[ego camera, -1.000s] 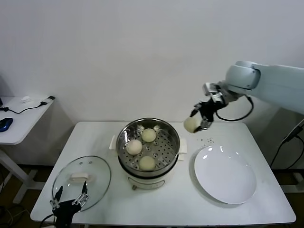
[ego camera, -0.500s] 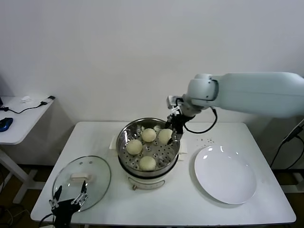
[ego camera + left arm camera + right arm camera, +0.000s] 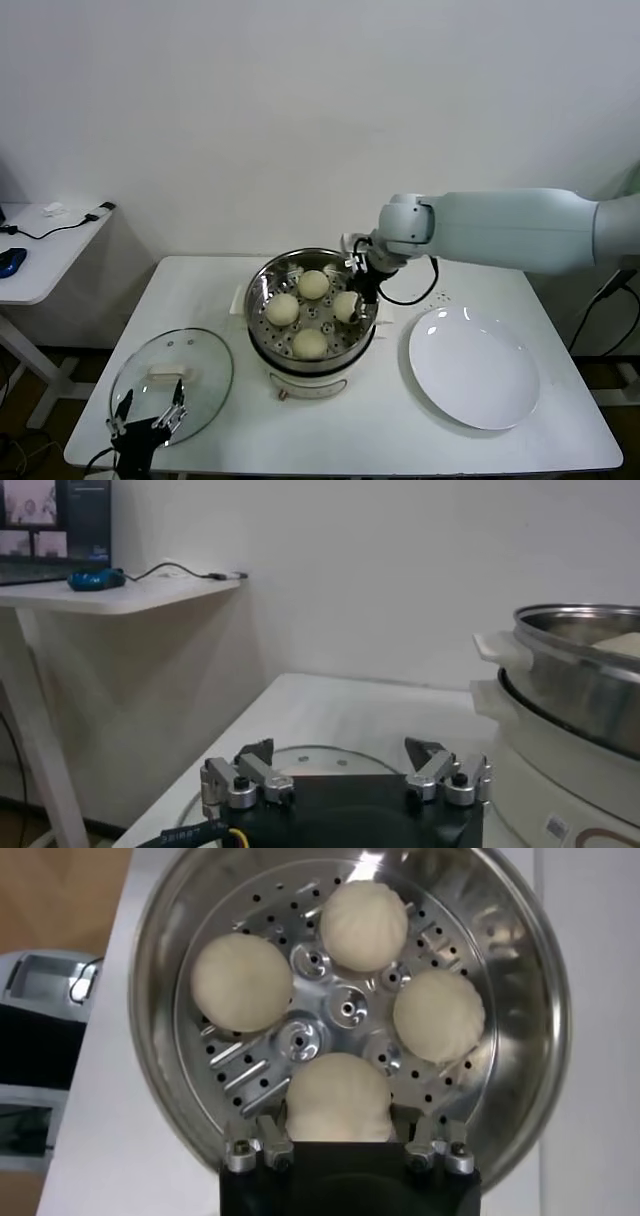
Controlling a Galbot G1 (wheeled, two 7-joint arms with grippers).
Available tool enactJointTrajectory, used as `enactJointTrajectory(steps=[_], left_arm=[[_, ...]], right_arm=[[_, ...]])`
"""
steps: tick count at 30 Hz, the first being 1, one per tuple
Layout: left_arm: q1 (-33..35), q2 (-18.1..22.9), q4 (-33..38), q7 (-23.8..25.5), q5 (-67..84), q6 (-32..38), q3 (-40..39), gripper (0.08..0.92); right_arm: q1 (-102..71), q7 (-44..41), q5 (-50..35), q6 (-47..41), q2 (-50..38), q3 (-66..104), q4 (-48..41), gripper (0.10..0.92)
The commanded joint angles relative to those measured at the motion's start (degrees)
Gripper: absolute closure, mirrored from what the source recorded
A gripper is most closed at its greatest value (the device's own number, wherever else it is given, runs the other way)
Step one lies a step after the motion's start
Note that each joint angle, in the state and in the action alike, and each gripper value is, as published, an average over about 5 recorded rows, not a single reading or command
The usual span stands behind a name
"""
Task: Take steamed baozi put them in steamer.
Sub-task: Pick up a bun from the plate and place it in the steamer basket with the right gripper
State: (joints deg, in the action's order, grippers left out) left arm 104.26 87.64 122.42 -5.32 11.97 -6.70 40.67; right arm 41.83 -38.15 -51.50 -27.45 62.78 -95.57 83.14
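The steel steamer [image 3: 256,300] stands mid-table on its white base. Three cream baozi lie on its perforated tray [image 3: 313,284] [image 3: 283,308] [image 3: 310,343]. My right gripper [image 3: 356,296] reaches down into the pot at its right side and is shut on a fourth baozi [image 3: 344,306], which sits low at the tray. In the right wrist view the held baozi [image 3: 338,1098] is pinched between the fingers [image 3: 272,1144], with the other three [image 3: 363,911] [image 3: 241,981] [image 3: 438,1015] beyond it. My left gripper [image 3: 148,420] is open and parked low at the front left, over the glass lid.
An empty white plate [image 3: 475,370] lies right of the steamer. The glass lid [image 3: 172,375] with a white knob lies at the front left; it also shows in the left wrist view [image 3: 330,760], next to the steamer [image 3: 580,690]. A white side table [image 3: 40,250] stands farther left.
My right arm carried the baozi from above the plate leftward over the steamer, then lowered it onto the tray's right side. The left arm has not moved.
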Motion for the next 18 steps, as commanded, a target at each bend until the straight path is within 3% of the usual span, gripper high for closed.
enactJointTrajectory(steps=[1,8,14,18], left_arm=[[0.0,0.0,-0.2,0.0,0.0,0.1,0.0,0.177],[0.0,0.2,-0.3,-0.1,0.1,0.1,0.1,0.177],[-0.1,0.2,-0.3,0.0,0.1,0.1,0.2,0.177],[-0.1,0.1,-0.2,0.0,0.1,0.0,0.5,0.177]], right_arm=[[-5.4,2.2,1.4,-1.0,1.4,2.0,-2.2,0.338],[-5.2,0.7,2.0,0.3,1.8,2.7,-3.4,0.332],[-2.0,-6.1,2.5,5.4,-0.3,5.0,-4.1,0.227],[2.5,-10.9,-0.6,9.0,-3.7,7.1,-4.9,0.205]])
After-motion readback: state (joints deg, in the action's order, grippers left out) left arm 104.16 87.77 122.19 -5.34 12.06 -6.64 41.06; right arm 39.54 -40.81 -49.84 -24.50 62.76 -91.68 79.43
